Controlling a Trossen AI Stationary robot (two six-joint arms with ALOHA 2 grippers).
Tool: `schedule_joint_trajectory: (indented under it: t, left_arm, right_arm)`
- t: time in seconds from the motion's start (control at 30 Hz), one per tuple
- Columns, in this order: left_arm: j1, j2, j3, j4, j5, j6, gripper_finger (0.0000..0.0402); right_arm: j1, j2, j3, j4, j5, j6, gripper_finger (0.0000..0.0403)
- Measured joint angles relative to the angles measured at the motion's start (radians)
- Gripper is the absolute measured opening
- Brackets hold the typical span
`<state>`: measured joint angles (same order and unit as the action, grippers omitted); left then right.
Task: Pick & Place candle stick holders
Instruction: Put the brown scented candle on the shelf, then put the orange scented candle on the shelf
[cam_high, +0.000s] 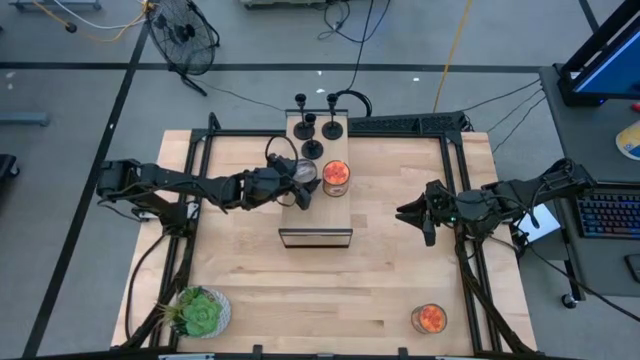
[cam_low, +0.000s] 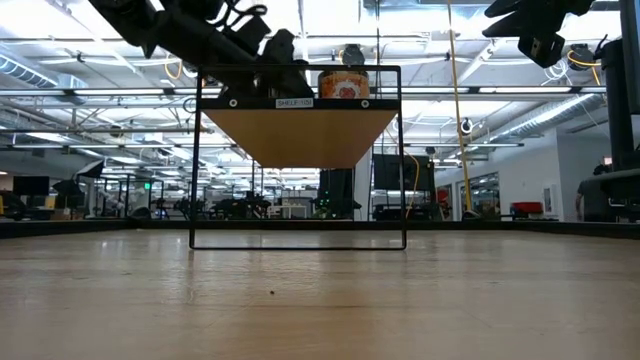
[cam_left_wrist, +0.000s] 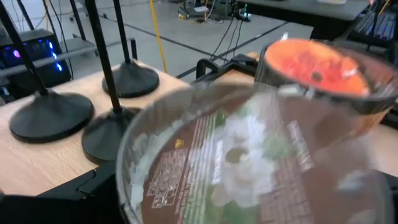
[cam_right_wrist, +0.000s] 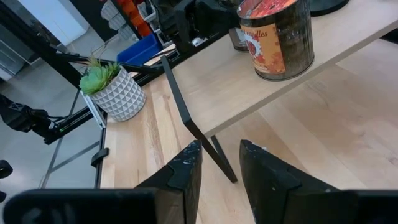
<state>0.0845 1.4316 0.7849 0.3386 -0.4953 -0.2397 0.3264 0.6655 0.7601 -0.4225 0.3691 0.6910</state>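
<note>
Holding a clear glass jar (cam_left_wrist: 249, 162) in the left gripper (cam_high: 296, 183) on the shelf (cam_high: 330, 210), just beside three candle stick holders (cam_high: 312, 126) at the back, so go slow, with the right gripper (cam_right_wrist: 219, 163) narrowly open, waiting well apart.

Raised wooden shelf (cam_high: 316, 205) on black frame at my table's (cam_high: 330, 290) centre-rear. Orange candle jar (cam_high: 336, 176) stands on it; clear jar (cam_left_wrist: 249, 162) just beside. Second orange jar (cam_high: 429, 318) near front-right corner. Potted succulent (cam_high: 201, 311) front-left. Keyboard (cam_high: 610, 214) off right.
</note>
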Motion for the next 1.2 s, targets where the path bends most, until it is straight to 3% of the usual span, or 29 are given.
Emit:
schedule_joint_trajectory:
  t: [0.8,1.2]
  left_arm:
    - [-0.018,-0.296,0.000,-0.131,0.035,0.028,0.0379]
    - [-0.018,-0.469,0.000,-0.659,0.029,-0.347,0.0379]
  right_arm:
    - [0.000,0.001,0.001,0.000,0.001,0.000,0.0100]
    - [0.000,0.001,0.001,0.000,0.001,-0.008,0.0100]
